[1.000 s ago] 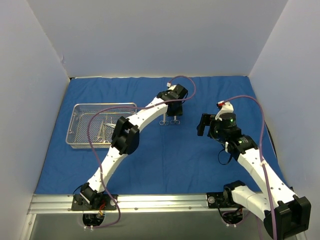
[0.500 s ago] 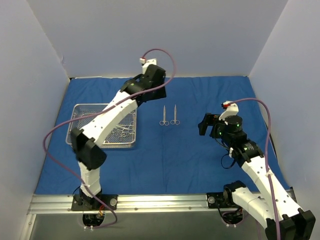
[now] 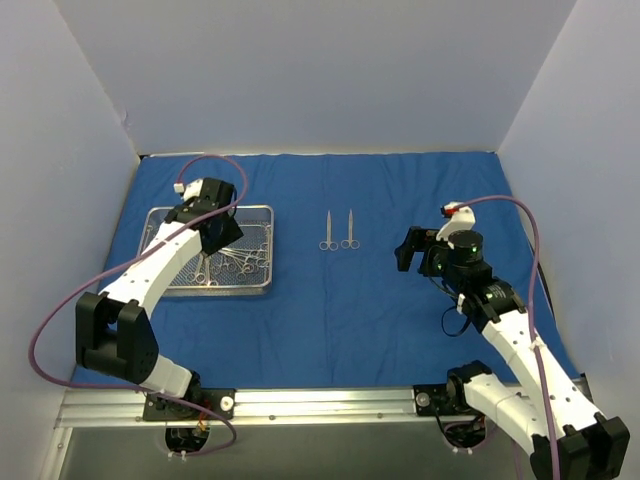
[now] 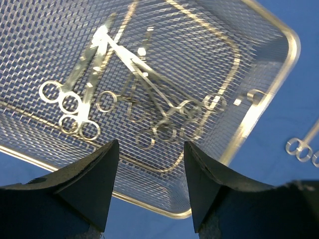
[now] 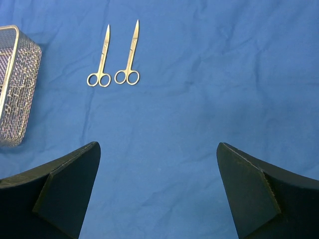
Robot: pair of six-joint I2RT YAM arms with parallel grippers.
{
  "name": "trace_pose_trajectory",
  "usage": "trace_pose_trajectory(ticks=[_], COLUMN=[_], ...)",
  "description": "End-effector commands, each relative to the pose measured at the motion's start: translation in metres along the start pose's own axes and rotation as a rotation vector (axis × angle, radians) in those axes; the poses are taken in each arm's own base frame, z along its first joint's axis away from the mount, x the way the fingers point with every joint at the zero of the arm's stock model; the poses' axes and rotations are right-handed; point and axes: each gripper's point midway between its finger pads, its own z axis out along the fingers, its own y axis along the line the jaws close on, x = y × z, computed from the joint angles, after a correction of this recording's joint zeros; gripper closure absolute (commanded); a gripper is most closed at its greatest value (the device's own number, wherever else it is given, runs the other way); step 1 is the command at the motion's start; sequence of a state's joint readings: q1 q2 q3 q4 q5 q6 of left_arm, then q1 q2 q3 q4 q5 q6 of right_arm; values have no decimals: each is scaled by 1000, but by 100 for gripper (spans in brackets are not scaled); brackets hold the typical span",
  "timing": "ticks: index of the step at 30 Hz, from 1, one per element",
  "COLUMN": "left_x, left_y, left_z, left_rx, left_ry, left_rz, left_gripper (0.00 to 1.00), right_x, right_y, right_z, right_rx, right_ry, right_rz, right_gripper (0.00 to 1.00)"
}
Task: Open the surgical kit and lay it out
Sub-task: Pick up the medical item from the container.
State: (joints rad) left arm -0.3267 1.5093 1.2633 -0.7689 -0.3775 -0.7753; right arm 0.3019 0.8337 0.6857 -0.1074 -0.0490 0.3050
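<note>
Top view: blue cloth wrap (image 3: 330, 320) lies spread flat over the worktop. Wire-mesh tray (image 3: 255, 290) sits on it at the left, silver and rectangular. Left tool (image 3: 215, 240) hovers over the tray's middle. Two scissors (image 3: 326, 231) lie side by side on the cloth right of the tray, apart from it, tips far, rings near. Right tool (image 3: 408, 250) hangs above bare cloth, right of the pair.

Left wrist view: a tangle of steel ring-handled instruments (image 4: 149, 99) in the tray, overlapping, several rings showing; exact count unclear. Left tool's fingers (image 4: 94, 174) are partly spread, nothing between them, above the tray's rim. More rings peek in on the cloth at the right edge.

Right wrist view: right tool's jaws stand wide apart, empty. The two scissors are parallel, just beside each other, not touching. One end of the tray shows at the left edge.
</note>
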Motion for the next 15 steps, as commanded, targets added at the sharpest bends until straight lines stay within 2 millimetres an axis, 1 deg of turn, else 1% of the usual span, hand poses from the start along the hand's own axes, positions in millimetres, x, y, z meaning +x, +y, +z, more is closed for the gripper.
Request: trace_pose_trajectory(ticks=[1, 2, 3, 4, 5, 7, 8, 10, 12, 15], left_x=[-7, 1, 4, 7, 14, 21, 26, 29, 32, 32], left_y=[-7, -3, 1, 2, 4, 5, 5, 4, 3, -1], left_z=[8, 19, 26, 31, 43, 54, 63, 74, 79, 88], left_rx=[55, 32, 15, 8, -13, -23, -35, -48, -50, -52], left_ry=[-26, -1, 12, 23, 47, 81, 100, 108, 115, 119], left_rz=[-116, -119, -132, -137, -145, -160, -157, -160, -166, -174], left_gripper=[37, 37, 38, 38, 40, 43, 44, 48, 50, 51], right_x=[-3, -2, -1, -2, -3, -2, -2, -1, -1, 0], right_y=[5, 5, 4, 4, 4, 4, 4, 4, 4, 3], right_z=[3, 3, 3, 3, 3, 3, 3, 3, 3, 4], right_rx=[-24, -23, -22, -23, -23, -22, -22, -21, -19, -18], right_ry=[-12, -11, -8, -11, -14, -13, -13, -10, -9, -6], right_rz=[-10, -10, -11, -10, -10, -10, -10, -10, -10, -10], right_gripper=[3, 3, 3, 3, 3, 3, 3, 3, 3, 3])
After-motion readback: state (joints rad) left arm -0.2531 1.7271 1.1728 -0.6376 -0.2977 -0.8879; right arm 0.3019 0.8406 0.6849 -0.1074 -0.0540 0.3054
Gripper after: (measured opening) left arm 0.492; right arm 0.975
